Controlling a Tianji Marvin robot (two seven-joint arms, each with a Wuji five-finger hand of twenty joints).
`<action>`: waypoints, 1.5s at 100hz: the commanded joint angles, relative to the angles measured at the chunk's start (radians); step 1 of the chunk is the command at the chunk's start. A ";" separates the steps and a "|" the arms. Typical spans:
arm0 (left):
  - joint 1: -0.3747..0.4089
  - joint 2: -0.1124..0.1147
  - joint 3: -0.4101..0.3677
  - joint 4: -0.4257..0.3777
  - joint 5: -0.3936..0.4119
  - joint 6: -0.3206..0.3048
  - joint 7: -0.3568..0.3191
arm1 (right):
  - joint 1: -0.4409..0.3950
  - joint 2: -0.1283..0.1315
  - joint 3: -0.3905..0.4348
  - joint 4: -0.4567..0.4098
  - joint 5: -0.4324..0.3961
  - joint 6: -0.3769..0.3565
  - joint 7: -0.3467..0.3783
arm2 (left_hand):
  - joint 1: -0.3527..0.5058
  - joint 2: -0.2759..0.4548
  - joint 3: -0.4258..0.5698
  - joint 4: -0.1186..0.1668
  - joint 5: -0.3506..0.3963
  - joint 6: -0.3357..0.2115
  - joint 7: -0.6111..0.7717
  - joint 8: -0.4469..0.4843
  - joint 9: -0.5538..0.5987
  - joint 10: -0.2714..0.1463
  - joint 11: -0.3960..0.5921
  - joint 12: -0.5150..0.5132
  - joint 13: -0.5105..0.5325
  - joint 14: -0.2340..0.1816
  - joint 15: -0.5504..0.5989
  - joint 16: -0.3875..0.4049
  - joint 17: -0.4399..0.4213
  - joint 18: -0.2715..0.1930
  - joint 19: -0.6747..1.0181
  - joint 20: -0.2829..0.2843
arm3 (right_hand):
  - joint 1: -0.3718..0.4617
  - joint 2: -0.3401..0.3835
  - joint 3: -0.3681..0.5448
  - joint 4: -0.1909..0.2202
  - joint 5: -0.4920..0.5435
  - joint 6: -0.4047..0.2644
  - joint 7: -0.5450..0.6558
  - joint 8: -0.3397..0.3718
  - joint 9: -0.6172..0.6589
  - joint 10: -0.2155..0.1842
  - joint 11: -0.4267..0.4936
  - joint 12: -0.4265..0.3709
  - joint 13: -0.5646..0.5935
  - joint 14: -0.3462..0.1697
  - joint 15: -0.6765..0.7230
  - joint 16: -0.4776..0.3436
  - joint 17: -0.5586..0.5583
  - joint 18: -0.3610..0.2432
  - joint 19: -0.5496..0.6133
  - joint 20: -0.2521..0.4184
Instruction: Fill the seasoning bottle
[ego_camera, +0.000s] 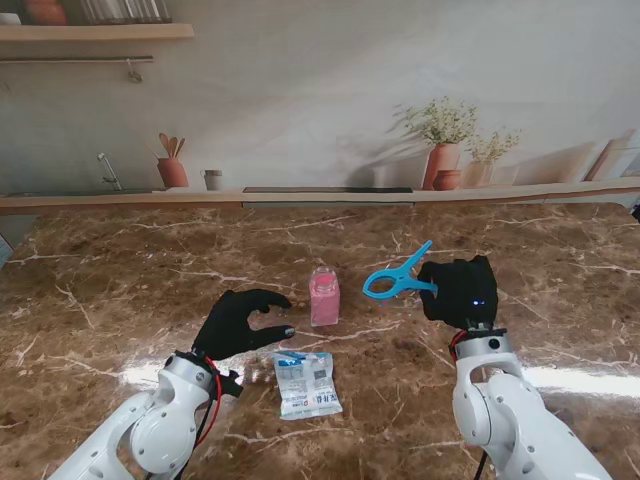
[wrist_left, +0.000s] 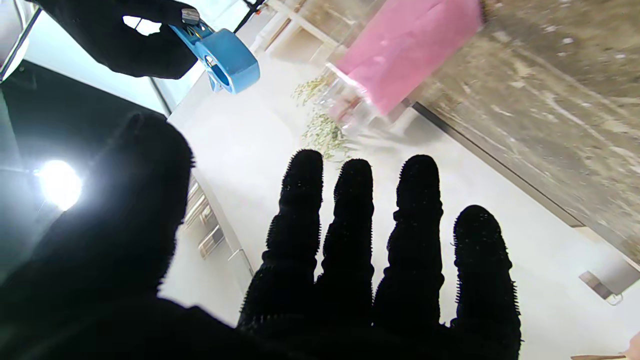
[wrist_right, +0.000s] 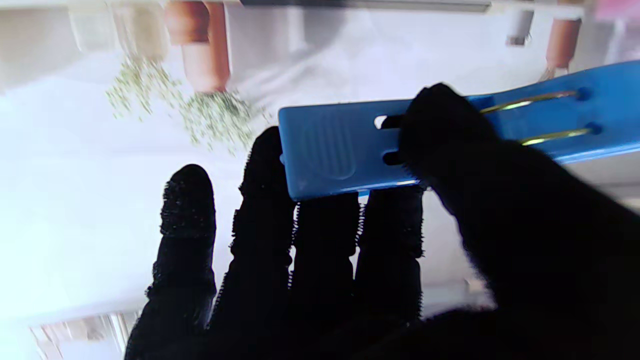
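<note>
A clear seasoning bottle (ego_camera: 324, 296) filled with pink grains stands upright mid-table; it also shows in the left wrist view as the pink bottle (wrist_left: 405, 50). My left hand (ego_camera: 240, 322) hovers just left of it, open, thumb and fingers spread toward the bottle without touching. My right hand (ego_camera: 460, 290) is shut on the handle of a blue clip (ego_camera: 397, 279), which points left toward the bottle. In the right wrist view the thumb presses the blue clip (wrist_right: 345, 150) against the fingers. A small white and blue refill bag (ego_camera: 306, 382) lies flat nearer to me.
The brown marble table (ego_camera: 120, 290) ends at a wooden ledge (ego_camera: 320, 196) against the back wall. A printed kitchen backdrop with potted plants (ego_camera: 445, 150) and a utensil jar (ego_camera: 172, 170) stands behind it.
</note>
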 joint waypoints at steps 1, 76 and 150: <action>0.001 -0.010 0.002 -0.033 0.002 0.007 -0.012 | -0.014 -0.007 -0.006 -0.041 -0.019 -0.009 -0.015 | -0.041 0.037 -0.065 0.027 -0.012 0.034 -0.070 -0.030 -0.013 0.021 -0.035 -0.032 0.011 0.024 0.018 0.016 0.013 -0.026 0.039 0.041 | 0.055 0.019 0.038 0.000 0.026 -0.015 0.022 0.019 0.041 -0.003 0.008 0.013 0.033 -0.002 0.020 0.029 0.003 0.014 0.027 0.010; -0.049 -0.052 0.091 -0.157 -0.522 0.120 -0.143 | 0.023 0.001 -0.152 -0.143 -0.150 -0.027 -0.197 | 0.123 0.114 -0.522 0.063 -0.041 0.083 -0.204 -0.101 -0.011 0.096 -0.035 -0.146 0.100 0.053 0.067 0.045 0.065 0.003 0.106 0.107 | 0.049 0.030 0.028 0.010 0.017 -0.028 0.017 0.022 0.038 -0.011 0.004 0.020 0.031 -0.015 0.019 0.029 0.008 0.008 0.025 0.002; -0.105 -0.095 0.127 -0.148 -0.738 0.200 -0.099 | -0.051 0.007 -0.110 -0.146 -0.154 -0.039 -0.188 | 0.478 0.193 -0.073 -0.037 0.095 -0.002 0.332 0.125 0.440 0.045 0.224 0.164 0.412 0.072 0.370 0.125 0.207 -0.009 0.332 0.082 | -0.136 0.035 -0.025 0.169 -0.194 0.199 -0.363 0.107 -0.321 0.035 -0.056 -0.192 -0.187 0.020 -0.210 -0.096 -0.098 -0.017 -0.090 -0.044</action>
